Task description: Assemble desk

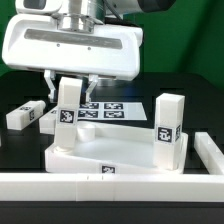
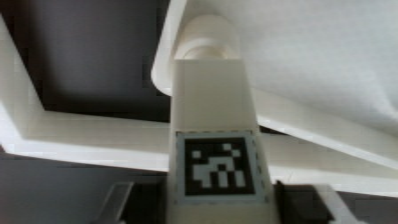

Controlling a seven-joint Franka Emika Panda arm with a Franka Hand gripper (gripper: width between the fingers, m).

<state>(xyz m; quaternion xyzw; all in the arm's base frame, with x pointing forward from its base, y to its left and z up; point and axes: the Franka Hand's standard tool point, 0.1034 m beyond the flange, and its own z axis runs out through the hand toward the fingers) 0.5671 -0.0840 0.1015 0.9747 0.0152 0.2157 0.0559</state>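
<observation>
Bench (image 1: 190,105): black top, and everything else rests on it.
Rail (image 1: 60,186): long and white. It runs along the bench's near edge and turns up the edge on the exterior view's right.
Desk panel (image 1: 120,152): white and rimmed. It lies flat just behind the rail, about midway along the near edge.
Gripper (image 1: 72,96): its big white housing hangs over the panel's corner on the exterior view's left. The jaws are open around a leg, one on each side of it.
Marker board (image 1: 105,110): lies flat behind the panel, toward the bench's middle.
Leg between the jaws (image 2: 217,110): a tagged white block, upright. Its far end meets a round socket in the panel.
Second upright leg (image 1: 169,130): stands on the panel's corner at the exterior view's right.
Loose legs (image 1: 24,116): lie on their sides near the bench edge on the exterior view's left, clear of the panel.
</observation>
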